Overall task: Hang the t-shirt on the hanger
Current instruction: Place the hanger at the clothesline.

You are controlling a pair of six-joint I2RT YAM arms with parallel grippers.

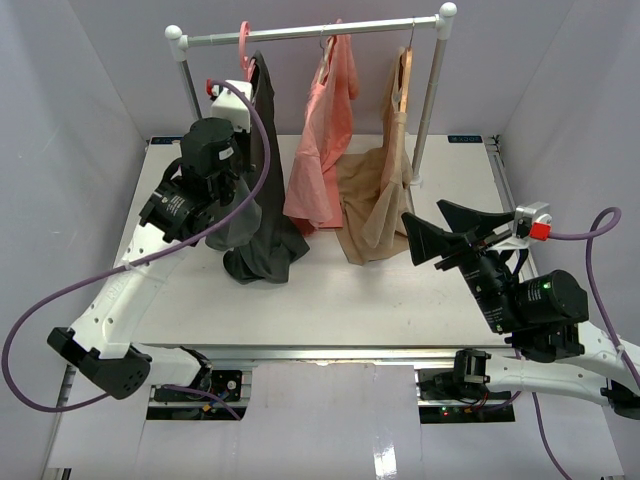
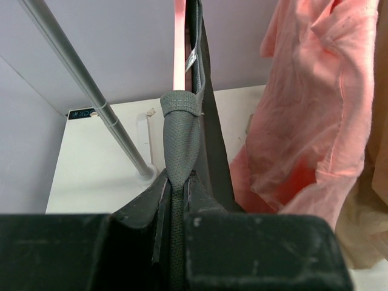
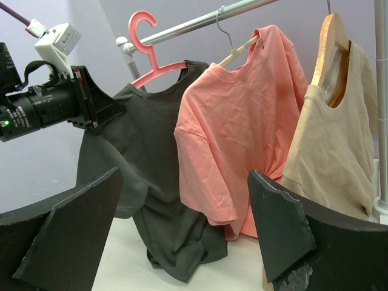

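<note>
The pink hanger (image 1: pixel 245 45) (image 3: pixel 145 36) hooks over the rack rail at its left end. The dark grey t-shirt (image 1: pixel 265 220) (image 3: pixel 151 157) hangs from it, hem hanging free above the table. One hanger arm lies inside the neck; the other arm (image 3: pixel 159 70) runs into the gripped shoulder. My left gripper (image 2: pixel 180 176) (image 3: pixel 100 112) is shut on a fold of the t-shirt (image 2: pixel 182 130) at its shoulder, just below the hanger (image 2: pixel 179 42). My right gripper (image 1: pixel 430 222) (image 3: pixel 185 176) stands wide open at the right, holding nothing, facing the garments from a distance.
A salmon-pink shirt (image 1: pixel 325 140) (image 3: pixel 242 115) hangs mid-rail, close beside the t-shirt. A beige garment (image 1: pixel 375 200) (image 3: pixel 336 139) hangs on a wooden hanger (image 3: pixel 330 36) at the right. The rack's rail (image 1: pixel 310 33) and posts (image 1: pixel 428 100) (image 2: pixel 91 97) stand at the table's back.
</note>
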